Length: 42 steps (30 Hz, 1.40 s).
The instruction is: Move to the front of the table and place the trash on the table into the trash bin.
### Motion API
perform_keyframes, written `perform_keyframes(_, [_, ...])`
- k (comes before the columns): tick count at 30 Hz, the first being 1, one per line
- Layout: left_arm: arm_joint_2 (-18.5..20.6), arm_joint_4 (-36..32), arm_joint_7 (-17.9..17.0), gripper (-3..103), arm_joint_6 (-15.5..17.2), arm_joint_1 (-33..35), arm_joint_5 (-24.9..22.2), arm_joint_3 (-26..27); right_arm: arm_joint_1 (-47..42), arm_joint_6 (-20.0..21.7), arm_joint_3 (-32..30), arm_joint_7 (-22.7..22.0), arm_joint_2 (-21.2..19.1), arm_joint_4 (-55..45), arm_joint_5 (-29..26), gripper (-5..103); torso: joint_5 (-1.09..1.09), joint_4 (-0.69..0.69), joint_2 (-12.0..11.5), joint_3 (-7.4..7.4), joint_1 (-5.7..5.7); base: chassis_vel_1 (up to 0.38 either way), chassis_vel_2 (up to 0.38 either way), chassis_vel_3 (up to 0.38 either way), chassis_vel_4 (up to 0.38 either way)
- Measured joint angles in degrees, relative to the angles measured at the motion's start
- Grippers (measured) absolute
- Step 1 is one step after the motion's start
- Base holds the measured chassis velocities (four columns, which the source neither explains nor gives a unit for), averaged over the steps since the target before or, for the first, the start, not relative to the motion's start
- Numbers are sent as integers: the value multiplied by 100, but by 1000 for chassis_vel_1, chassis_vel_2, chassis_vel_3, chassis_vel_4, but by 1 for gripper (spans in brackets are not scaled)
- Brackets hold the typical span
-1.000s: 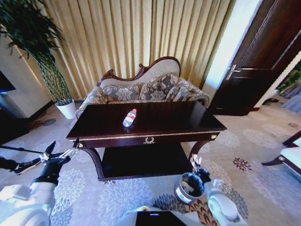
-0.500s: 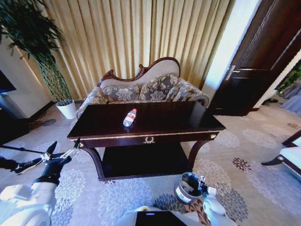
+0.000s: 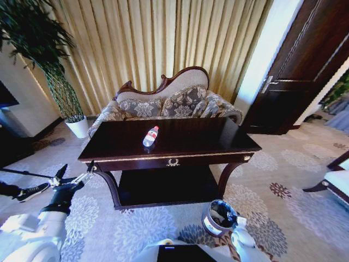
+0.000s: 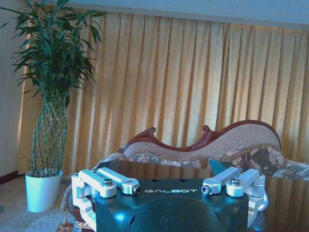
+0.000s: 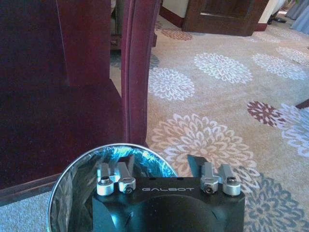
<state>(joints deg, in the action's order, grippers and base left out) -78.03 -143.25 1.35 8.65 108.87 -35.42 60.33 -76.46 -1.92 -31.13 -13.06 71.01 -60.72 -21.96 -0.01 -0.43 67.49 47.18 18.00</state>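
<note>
The clear bottle (image 3: pixel 150 136) with a red cap lies on its side near the middle of the dark wooden table (image 3: pixel 218 143). The trash bin (image 3: pixel 219 216) stands on the carpet by the table's front right leg. My right gripper (image 5: pixel 161 163) hangs open just above the bin's silvery rim (image 5: pixel 72 166), nothing between its fingers. In the head view the right arm (image 3: pixel 240 241) sits low beside the bin. My left gripper (image 3: pixel 74 171) is open, held out left of the table's front left corner, empty. The left wrist view looks over the left gripper (image 4: pixel 169 186) toward the table top (image 4: pixel 285 193).
A floral sofa (image 3: pixel 163 102) stands behind the table. A potted plant (image 3: pixel 76 124) stands at the far left and a dark door (image 3: pixel 305 71) at the right. A chair corner (image 3: pixel 338 177) shows at the right edge. Patterned carpet lies open to the table's right.
My right arm has lowered over the bin. The left arm, the bottle and the bin have stayed put.
</note>
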Motion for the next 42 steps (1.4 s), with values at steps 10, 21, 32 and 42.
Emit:
perform_keyframes(10, [-1,1,9,100,-23,10,-12,45,-65,0,-15,1,6,-127,-16,98,0,0,0,-1,0,0,0,0,0])
perform_keyframes(21, [-18,80,67,100,-51,-8,-24,29,-1033,219,-427,363,-211,-2818,-645,100,0,0,0,0,0,0,0,0,0])
perform_keyframes(32, [3,201,120,100,-192,-14,-30,78,-2066,631,-497,718,-39,-6494,-223,100,-1,-1,0,-1,-1,0,0,0,0])
perform_keyframes(42, [24,227,121,100,-334,-53,61,140,-1679,1507,-185,563,-43,-7889,-5,100,0,0,0,0,-1,0,0,0,0])
